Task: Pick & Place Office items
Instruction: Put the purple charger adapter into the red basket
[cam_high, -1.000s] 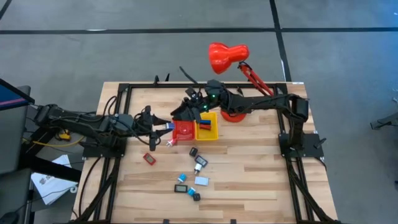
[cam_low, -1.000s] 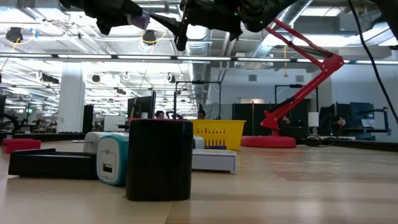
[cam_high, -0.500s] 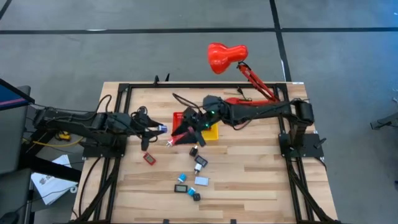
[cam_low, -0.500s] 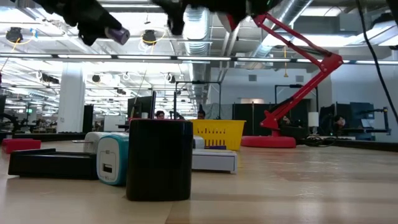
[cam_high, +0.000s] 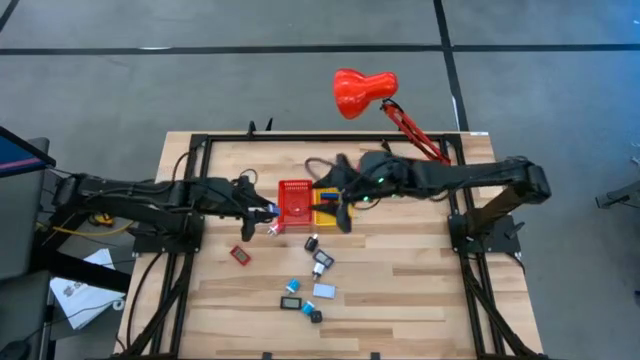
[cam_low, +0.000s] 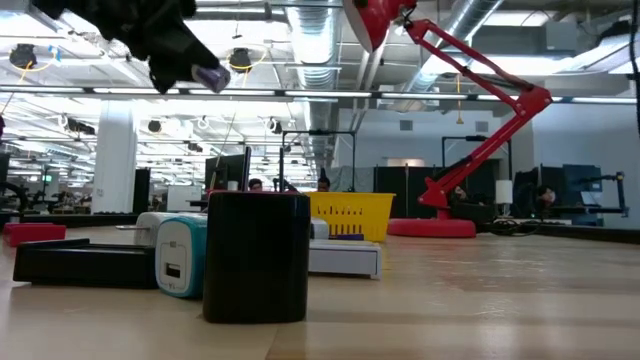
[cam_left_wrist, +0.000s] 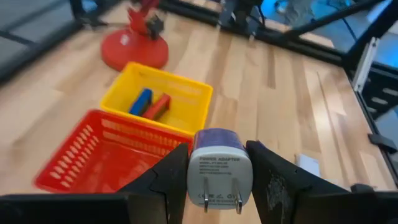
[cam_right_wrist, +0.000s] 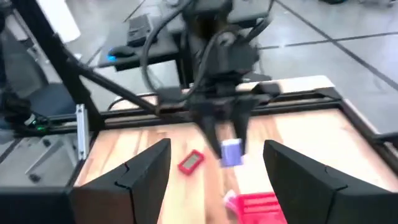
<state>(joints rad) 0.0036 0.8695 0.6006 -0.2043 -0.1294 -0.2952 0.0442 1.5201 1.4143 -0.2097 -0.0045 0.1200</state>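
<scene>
Your left gripper (cam_left_wrist: 219, 180) is clamped on a small white-and-blue plug-in power adapter (cam_left_wrist: 219, 168), prongs facing the wrist camera, carried in the air just short of the red mesh plastic bin (cam_high: 294, 202) near the far edge of the wooden table (cam_high: 400, 290). The bin looks empty; the yellow mesh bin (cam_left_wrist: 157, 98) touching it holds a blue piece and a red one.

To do this step well, bring the adapter over the middle of the red bin, lower it below the rim, then part the fingers — a release from height could bounce it off the mesh wall.

Your right gripper (cam_right_wrist: 211, 180) hangs over the yellow bin with its fingers apart and nothing between them; keep it clear of the left arm's path.

The other small office items (cam_high: 305, 285) lie loose toward the table's near edge, too small to identify. In the low view, a black cylinder (cam_low: 256, 256) blocks much of the bins.
</scene>
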